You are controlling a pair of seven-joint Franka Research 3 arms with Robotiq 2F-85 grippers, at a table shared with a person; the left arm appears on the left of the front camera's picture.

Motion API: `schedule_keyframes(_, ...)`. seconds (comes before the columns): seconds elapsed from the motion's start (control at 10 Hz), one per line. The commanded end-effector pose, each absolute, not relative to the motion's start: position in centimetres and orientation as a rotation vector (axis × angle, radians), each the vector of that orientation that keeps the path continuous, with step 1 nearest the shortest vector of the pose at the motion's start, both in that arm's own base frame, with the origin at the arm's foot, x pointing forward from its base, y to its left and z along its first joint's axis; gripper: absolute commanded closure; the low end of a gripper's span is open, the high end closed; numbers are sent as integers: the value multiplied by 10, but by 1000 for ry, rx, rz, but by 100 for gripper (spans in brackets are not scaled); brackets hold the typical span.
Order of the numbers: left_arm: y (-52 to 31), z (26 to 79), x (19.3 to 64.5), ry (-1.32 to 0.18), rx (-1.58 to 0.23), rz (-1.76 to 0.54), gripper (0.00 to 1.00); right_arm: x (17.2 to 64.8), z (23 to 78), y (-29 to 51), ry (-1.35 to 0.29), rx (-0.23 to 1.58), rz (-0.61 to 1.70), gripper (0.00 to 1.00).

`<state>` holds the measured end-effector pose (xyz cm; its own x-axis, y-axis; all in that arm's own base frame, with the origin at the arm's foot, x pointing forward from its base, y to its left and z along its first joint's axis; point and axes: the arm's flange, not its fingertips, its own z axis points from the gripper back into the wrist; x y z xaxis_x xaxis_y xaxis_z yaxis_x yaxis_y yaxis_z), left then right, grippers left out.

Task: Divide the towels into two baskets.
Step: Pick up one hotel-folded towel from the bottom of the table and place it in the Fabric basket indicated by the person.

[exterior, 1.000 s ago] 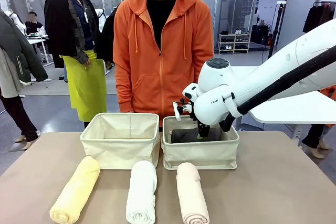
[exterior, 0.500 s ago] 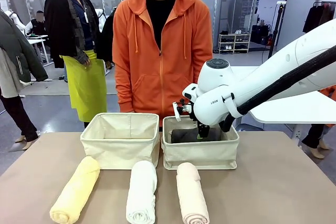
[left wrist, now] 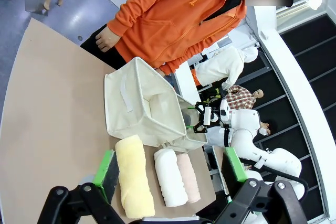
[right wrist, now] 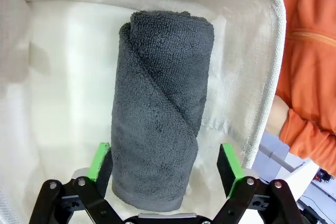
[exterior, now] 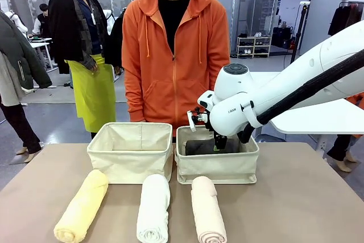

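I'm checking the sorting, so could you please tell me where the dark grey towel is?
In the front view the dark grey towel lies inside the right basket, in front of the person, with the robot's open right hand straddling it.

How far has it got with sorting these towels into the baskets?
Done: the grey towel lies in the right basket. In hand: the right pincer stands open astride it, not gripping. Left: the yellow towel, white towel and pink towel lie on the table, and the left basket has none yet.
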<state>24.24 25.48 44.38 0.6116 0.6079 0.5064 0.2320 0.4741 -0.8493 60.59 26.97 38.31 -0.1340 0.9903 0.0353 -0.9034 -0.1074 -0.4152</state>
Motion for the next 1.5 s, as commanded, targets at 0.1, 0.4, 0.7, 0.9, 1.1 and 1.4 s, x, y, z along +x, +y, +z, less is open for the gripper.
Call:
schedule_keyframes(0.1,257,445,241,-938,-1102,272,0,578,424,250,-363,-182,1585,0)
schedule_keyframes(0.4,257,445,241,-938,-1102,272,0,530,476,199,-408,12,1429,0)
schedule_keyframes(0.7,257,445,241,-938,-1102,272,0,481,508,111,-414,341,1169,0)
schedule_keyframes(0.9,257,445,241,-938,-1102,272,0,452,490,54,-300,695,1050,0)
schedule_keyframes(1.1,257,445,241,-938,-1102,272,0,425,474,-2,-308,890,964,0)
schedule_keyframes(1.4,257,445,241,-938,-1102,272,0,369,431,-126,-406,1042,611,0)
